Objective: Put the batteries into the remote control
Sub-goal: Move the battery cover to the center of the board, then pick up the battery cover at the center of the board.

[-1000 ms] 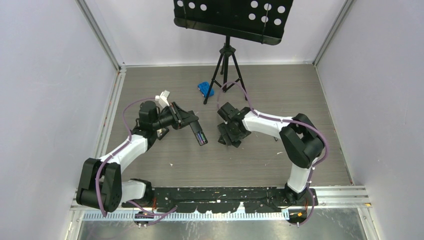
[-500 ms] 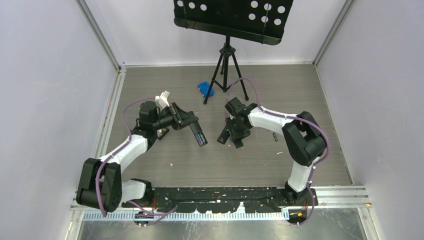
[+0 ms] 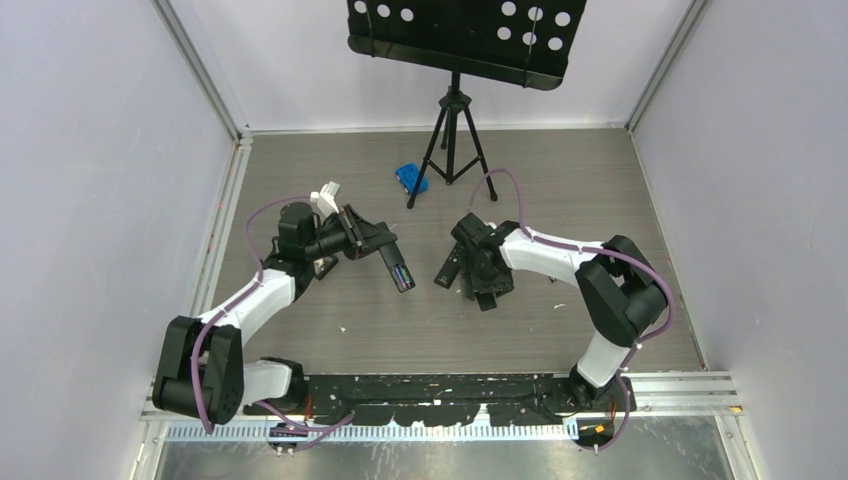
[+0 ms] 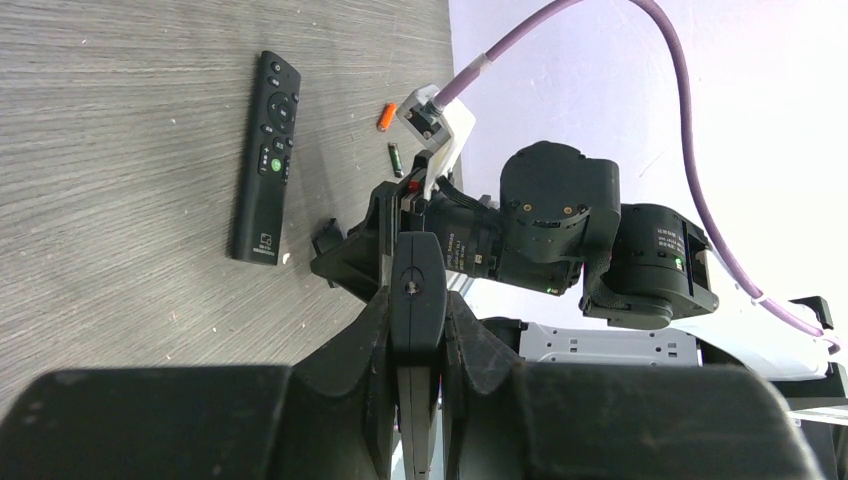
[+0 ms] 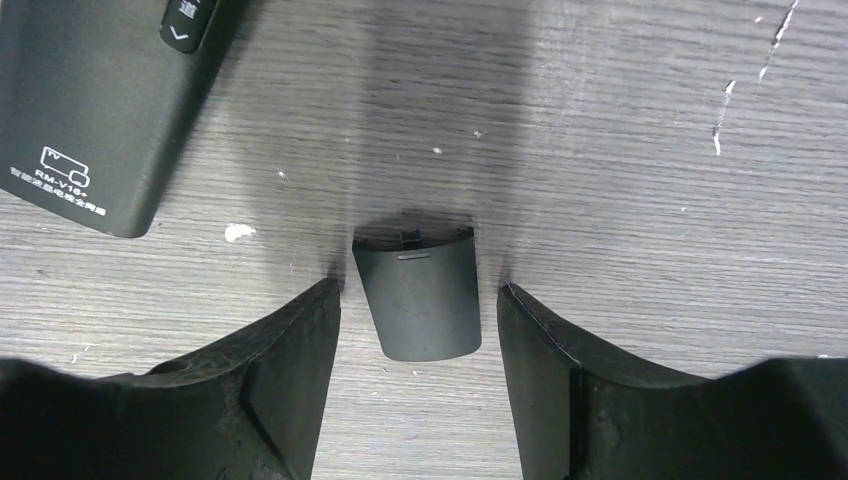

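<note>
My left gripper (image 3: 385, 250) is shut on the slim black remote control (image 3: 398, 268) and holds it above the table. A bit of colour shows in the remote's open back. In the left wrist view the remote control (image 4: 415, 290) stands edge-on, pinched between the fingers of the left gripper (image 4: 415, 330). An orange battery (image 4: 384, 118) and a dark battery (image 4: 395, 158) lie on the table beyond. My right gripper (image 3: 485, 290) is low over the table. In its wrist view the right gripper (image 5: 417, 288) is open, its fingers on either side of a small black battery cover (image 5: 418, 300) lying flat, not touching it.
A second black remote with pale buttons (image 3: 450, 268) (image 4: 265, 160) (image 5: 100, 100) lies just left of my right gripper. A blue object (image 3: 411, 178) and a tripod stand (image 3: 452, 130) are at the back. Walls enclose the table on three sides.
My right arm has shifted right and toward the near edge, uncovering the buttoned remote. The left arm and its remote have not moved.
</note>
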Available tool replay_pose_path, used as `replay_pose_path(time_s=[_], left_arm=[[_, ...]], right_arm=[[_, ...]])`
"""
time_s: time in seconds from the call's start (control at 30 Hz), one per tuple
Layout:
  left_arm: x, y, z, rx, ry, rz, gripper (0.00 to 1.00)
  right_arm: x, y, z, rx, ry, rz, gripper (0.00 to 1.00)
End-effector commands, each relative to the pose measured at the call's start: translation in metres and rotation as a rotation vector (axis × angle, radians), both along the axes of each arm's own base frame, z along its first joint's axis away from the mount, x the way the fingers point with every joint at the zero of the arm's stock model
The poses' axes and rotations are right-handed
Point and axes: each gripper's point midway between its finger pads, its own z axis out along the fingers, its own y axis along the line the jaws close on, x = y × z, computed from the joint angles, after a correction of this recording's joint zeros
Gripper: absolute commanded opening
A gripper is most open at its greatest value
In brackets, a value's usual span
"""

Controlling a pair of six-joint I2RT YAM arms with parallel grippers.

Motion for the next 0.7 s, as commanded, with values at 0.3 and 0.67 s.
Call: replay_pose_path(time_s=[0.3,0.67], left_arm=[[-0.001,0.0,0.01,-0.008,-0.07,-0.012,0.0],[-0.005,-0.003,0.002,0.002,-0.059,-0.022,0.0]], right_arm=[[-0.054,-0.023,-0.026,-0.101,0.217,-0.018,0.51],[-0.067,-0.034,-0.032,-0.134,0.245,-0.091,0.68]])
